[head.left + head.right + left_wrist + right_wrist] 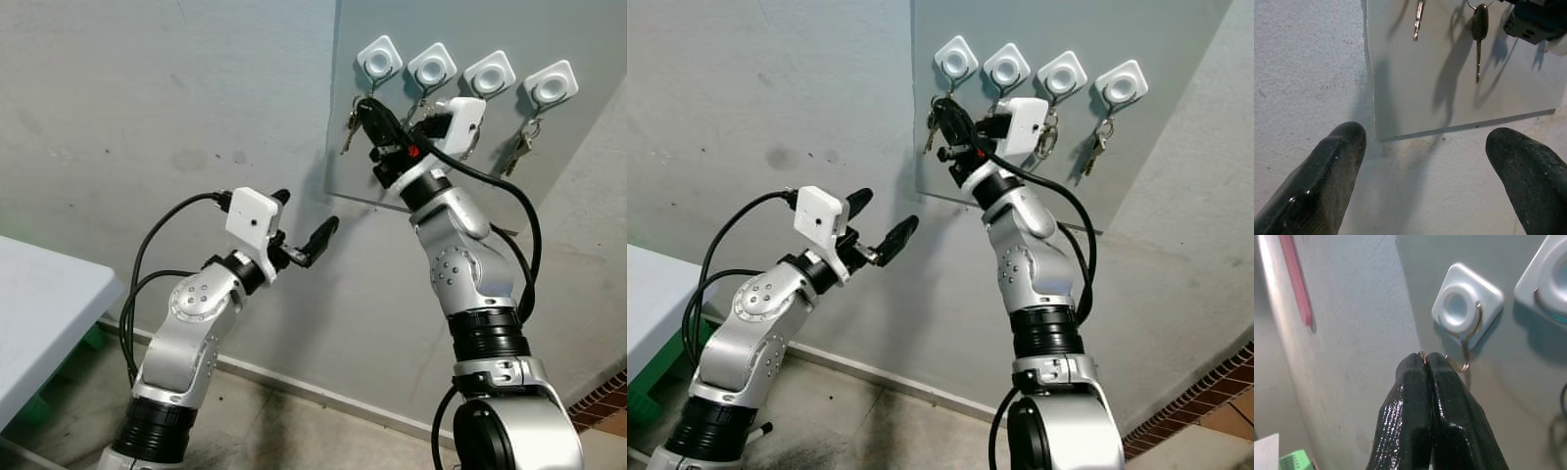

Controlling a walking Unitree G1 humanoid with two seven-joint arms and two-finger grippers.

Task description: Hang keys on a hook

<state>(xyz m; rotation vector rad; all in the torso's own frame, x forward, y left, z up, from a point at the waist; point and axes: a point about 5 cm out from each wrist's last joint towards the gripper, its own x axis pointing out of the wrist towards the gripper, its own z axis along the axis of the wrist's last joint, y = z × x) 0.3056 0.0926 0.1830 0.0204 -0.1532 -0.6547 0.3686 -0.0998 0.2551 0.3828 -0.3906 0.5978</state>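
Your right tool (1426, 360) was raised to the grey board (549, 186) on the wall and sat just below the leftmost of the four white hooks (379, 60). Its two black fingers (1410, 401) were pressed together, pinching a thin key ring (1422, 355) at their tips. In the right wrist view that ring lay right beside the wire of the hook (1471, 340), whose curled lower end came down just next to the fingertips; whether the ring had actually caught on the wire could not be told. From the head views, the keys (351, 125) dangled beside the tool, under the leftmost hook and against the board. Another bunch of keys (519, 147) hung from the rightmost hook (550, 85), and more keys could be seen behind the right wrist under the middle hooks, partly hidden by the white camera box (466, 118). Your left tool (304, 223) was held lower, well apart from the board and out from the plain wall (147, 88), with its fingers (1322, 181) spread wide and nothing between them; its wrist camera looked up at the board's lower edge and two hanging keys (1478, 39). A white tabletop (39, 313) edged in at the robot's left.
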